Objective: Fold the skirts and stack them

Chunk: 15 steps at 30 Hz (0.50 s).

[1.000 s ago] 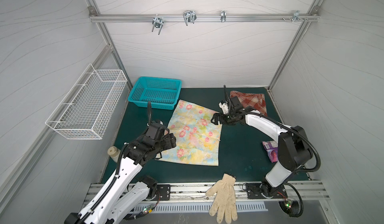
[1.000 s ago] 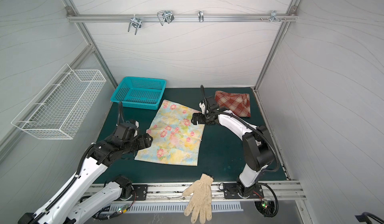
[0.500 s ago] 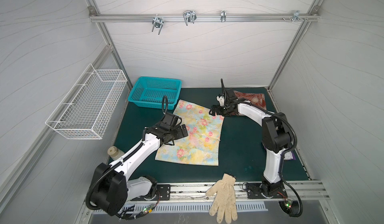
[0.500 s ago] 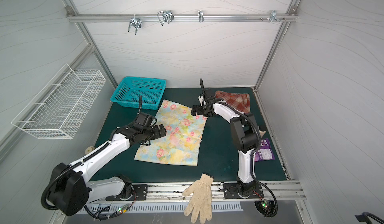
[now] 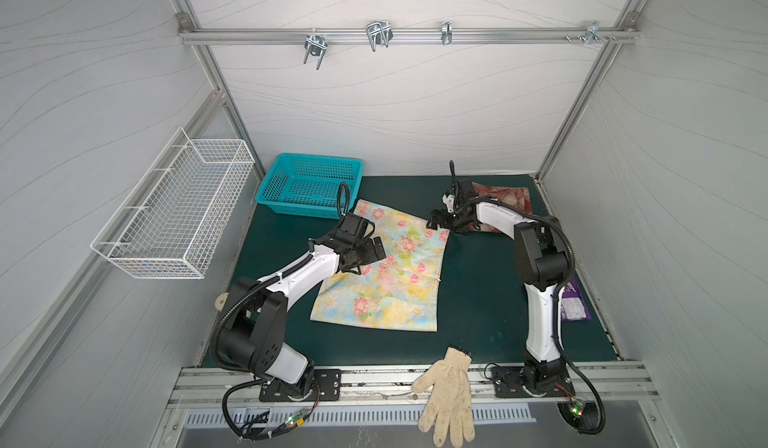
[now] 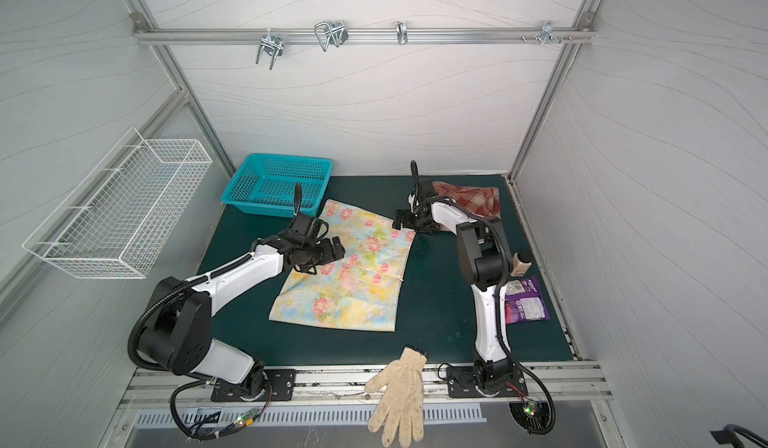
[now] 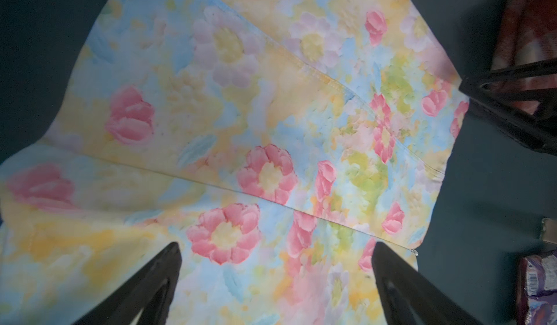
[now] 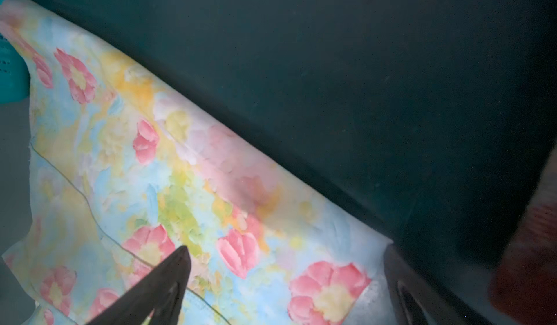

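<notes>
- Here, the floral skirt (image 5: 386,275) lay flat mid-table, its long axis running near to far.
- The left gripper (image 5: 372,254) hovered open over its far left part.
- The right gripper (image 5: 436,221) was also open (at the far right corner).
- The plaid skirt (image 5: 509,194) sat far right.

Print on purple packet (image 6: 528,302) is unreadable.

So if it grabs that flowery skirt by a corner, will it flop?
Probably flops: the flowery skirt looks thin, lying flat with soft creases. Likely light too, so a push may bunch it rather than slide it.
</notes>
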{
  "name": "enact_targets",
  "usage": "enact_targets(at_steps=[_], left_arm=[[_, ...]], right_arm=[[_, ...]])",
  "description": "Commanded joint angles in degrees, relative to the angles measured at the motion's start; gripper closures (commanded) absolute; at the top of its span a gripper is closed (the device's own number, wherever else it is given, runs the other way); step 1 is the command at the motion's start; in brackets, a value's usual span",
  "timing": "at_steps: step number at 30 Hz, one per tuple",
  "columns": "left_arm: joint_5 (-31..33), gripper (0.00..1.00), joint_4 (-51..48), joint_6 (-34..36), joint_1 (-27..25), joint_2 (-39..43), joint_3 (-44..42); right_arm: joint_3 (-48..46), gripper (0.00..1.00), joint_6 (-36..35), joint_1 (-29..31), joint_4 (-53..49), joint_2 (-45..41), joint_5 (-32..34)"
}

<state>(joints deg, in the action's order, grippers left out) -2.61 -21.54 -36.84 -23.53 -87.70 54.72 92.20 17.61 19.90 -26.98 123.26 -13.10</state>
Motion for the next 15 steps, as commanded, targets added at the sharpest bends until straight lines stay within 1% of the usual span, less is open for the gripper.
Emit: enact_targets(at_steps=[1,3,8,13,15], left_arm=[[0.35,0.01,2.23,0.64,0.48,-2.70,3.07],[0.22,0.01,2.84,0.35,0.57,-4.27,3.28],[0.11,0.01,3.70,0.01,0.59,-6.94,3.95],[-0.15,0.02,4.15,0.37,0.68,-8.69,4.58],[-0.15,0.02,3.87,0.58,0.68,-8.90,4.78]], right_arm=[[0.43,0.01,0.27,-0.54,0.18,0.53,-1.02],[-1.04,0.01,1.02,-0.49,1.69,-0.37,-0.86],[-2.90,0.01,1.45,-0.56,1.45,-2.45,-0.64],[-4.16,0.01,2.62,-0.39,2.71,-3.25,-3.84],[-6.35,0.01,3.98,-0.39,4.48,-5.01,-4.72]])
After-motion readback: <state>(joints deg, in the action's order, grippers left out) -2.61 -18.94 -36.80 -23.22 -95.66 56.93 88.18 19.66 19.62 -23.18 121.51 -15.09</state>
